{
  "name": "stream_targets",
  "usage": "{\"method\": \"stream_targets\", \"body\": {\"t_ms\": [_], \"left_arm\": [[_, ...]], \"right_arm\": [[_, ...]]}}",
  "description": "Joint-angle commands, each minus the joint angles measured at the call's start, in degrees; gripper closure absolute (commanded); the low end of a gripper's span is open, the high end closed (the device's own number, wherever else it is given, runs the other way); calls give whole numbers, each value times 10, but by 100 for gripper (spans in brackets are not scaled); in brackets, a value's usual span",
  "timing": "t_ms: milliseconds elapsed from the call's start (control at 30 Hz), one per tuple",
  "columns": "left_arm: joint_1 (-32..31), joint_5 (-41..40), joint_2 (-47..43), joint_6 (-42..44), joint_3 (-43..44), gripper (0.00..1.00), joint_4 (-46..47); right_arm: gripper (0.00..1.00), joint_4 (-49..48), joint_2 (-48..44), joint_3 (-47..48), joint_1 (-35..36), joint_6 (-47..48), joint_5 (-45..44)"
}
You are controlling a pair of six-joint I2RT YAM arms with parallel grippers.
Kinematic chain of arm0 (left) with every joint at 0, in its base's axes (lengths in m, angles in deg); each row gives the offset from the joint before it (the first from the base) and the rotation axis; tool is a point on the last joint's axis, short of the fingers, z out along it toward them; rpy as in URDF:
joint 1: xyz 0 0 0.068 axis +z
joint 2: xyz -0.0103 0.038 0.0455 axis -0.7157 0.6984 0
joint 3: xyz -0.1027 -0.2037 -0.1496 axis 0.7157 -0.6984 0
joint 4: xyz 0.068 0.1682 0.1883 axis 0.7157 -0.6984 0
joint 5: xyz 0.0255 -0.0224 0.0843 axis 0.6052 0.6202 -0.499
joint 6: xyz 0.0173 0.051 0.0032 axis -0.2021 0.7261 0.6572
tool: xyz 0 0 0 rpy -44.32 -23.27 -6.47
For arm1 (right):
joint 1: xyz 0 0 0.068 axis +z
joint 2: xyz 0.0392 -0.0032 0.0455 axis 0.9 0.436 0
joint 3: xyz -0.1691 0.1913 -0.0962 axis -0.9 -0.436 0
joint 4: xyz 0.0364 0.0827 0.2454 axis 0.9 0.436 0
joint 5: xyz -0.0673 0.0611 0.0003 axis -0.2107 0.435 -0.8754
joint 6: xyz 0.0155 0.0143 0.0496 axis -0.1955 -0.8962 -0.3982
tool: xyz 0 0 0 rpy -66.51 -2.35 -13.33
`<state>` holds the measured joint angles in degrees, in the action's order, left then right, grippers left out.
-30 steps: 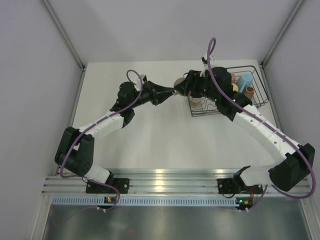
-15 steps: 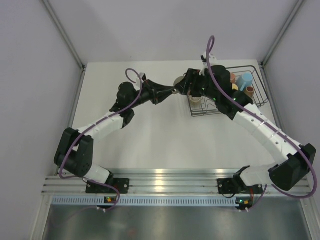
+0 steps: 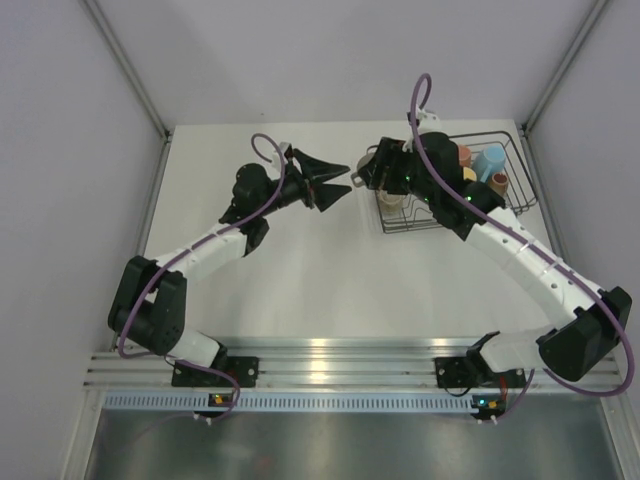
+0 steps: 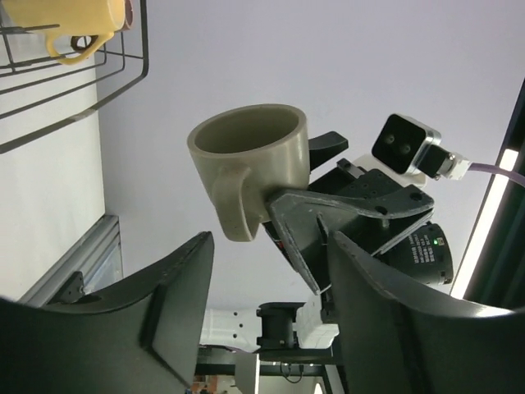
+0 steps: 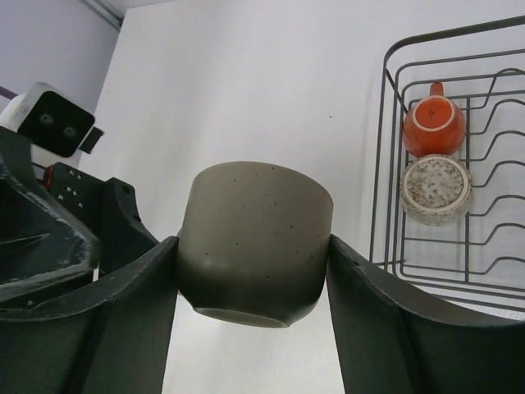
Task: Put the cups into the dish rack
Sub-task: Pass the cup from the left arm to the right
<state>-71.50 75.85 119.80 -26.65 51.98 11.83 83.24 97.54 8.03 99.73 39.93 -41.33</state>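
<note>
A grey-olive speckled cup (image 5: 254, 238) hangs in the air left of the dish rack (image 5: 384, 148), and my right gripper (image 5: 253, 246) is shut on its sides. In the left wrist view the same cup (image 4: 250, 152) shows its handle toward my left gripper (image 4: 269, 246), which stands open just short of it, touching nothing. From above, the left gripper (image 3: 338, 181) faces the right gripper (image 3: 362, 175) at the rack's left end (image 3: 410, 230). In the rack sit an orange cup (image 5: 433, 119), an upturned speckled cup (image 5: 435, 189), a yellow cup (image 4: 70, 16) and a light blue cup (image 3: 490, 160).
The black wire rack stands at the back right of the white table (image 3: 300, 260), close to the right wall post. A pink-salmon cup (image 3: 463, 155) and a dark brown cup (image 3: 497, 183) also stand in it. Both arms reach across the table's far middle.
My left gripper has opened and let go of the grey-olive cup. The right gripper keeps hold of the cup.
</note>
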Motion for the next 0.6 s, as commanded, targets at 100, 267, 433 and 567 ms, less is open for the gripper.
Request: {"method": "stream_targets", "body": {"t_ms": [100, 267, 433, 567], "left_arm": [[1, 32, -12, 63, 30, 25, 17], [9, 54, -5, 227, 78, 14, -131], [9, 37, -14, 389, 140, 4, -314], [9, 29, -25, 429, 150, 3, -353]], "right_arm": [[100, 27, 3, 76, -3, 33, -36], [100, 173, 37, 169, -28, 77, -45], [100, 258, 79, 189, -96, 99, -12], [100, 298, 127, 201, -143, 122, 21]]}}
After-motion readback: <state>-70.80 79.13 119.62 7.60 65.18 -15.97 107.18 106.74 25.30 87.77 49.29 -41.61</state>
